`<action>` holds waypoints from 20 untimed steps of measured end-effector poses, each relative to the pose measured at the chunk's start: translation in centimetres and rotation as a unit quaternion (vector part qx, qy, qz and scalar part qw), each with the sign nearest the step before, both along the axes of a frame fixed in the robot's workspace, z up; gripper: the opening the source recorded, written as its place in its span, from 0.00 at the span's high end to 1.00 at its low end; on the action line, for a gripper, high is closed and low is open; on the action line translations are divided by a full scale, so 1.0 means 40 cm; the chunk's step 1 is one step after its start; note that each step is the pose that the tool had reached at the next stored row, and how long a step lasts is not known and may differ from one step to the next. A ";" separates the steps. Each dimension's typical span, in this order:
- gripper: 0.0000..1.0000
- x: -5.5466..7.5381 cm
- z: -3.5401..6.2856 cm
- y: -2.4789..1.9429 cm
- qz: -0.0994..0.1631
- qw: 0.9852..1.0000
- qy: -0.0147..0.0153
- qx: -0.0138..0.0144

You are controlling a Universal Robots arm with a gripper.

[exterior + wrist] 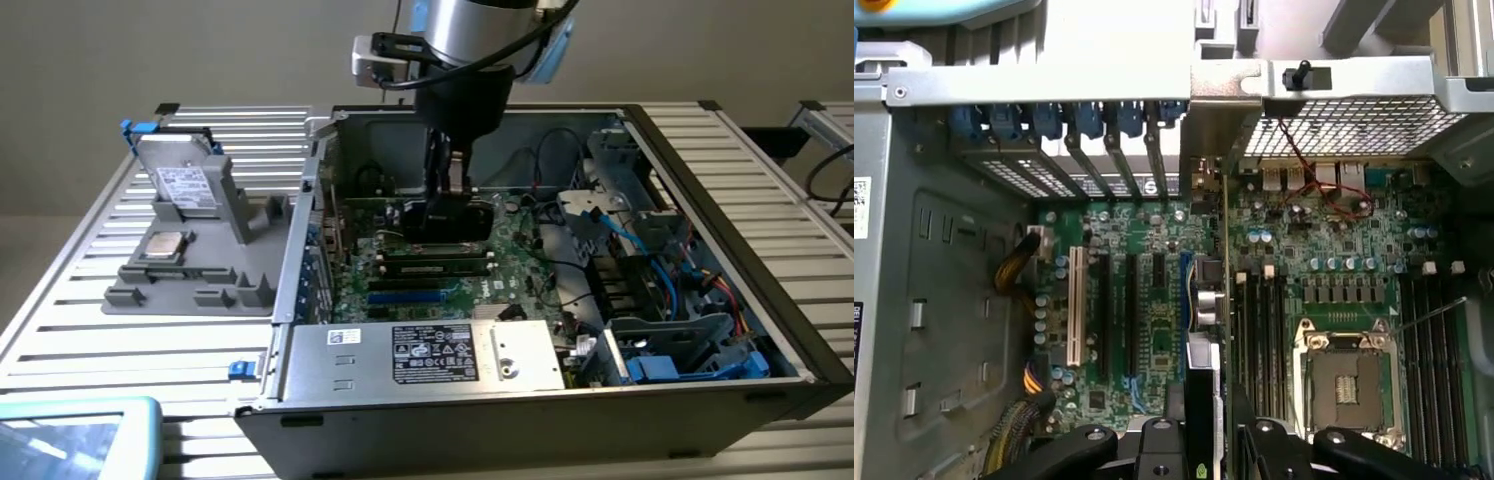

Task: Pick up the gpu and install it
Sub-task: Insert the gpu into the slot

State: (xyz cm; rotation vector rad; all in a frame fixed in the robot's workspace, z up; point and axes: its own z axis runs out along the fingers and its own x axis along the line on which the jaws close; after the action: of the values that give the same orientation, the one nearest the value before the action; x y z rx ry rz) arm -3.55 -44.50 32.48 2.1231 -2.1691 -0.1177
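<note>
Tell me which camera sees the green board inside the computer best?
The wrist view: it looks straight onto the motherboard, slots and socket plain. The exterior view shows it slanted, deep in the case, partly hidden by the gripper holding the gpu.

Your arm [483, 25] comes straight down from above, its silver wrist section upright and the black gripper body hanging directly beneath it. Your gripper [451, 192] points down, its 2 black fingers [1262, 442] clamped part-way closed on the gpu [447, 222], which stands edge-on between them. In the wrist view, the finger links splay out to either side of the card.
</note>
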 end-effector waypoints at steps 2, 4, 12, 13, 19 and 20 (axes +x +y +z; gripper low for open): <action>0.73 0.000 -0.008 -0.006 0.000 1.000 0.000 0.000; 0.73 -0.001 -0.018 -0.014 0.000 1.000 0.000 0.000; 0.73 -0.001 -0.053 -0.025 0.000 1.000 0.000 -0.001; 0.73 -0.001 -0.056 -0.023 0.000 1.000 0.000 -0.003; 0.73 -0.001 -0.070 -0.016 0.001 1.000 0.000 -0.016; 0.73 -0.002 -0.073 -0.016 0.002 1.000 0.000 -0.016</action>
State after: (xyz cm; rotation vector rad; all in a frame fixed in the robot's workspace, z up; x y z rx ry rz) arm -3.63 -45.12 29.57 2.1094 -2.1529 -0.0825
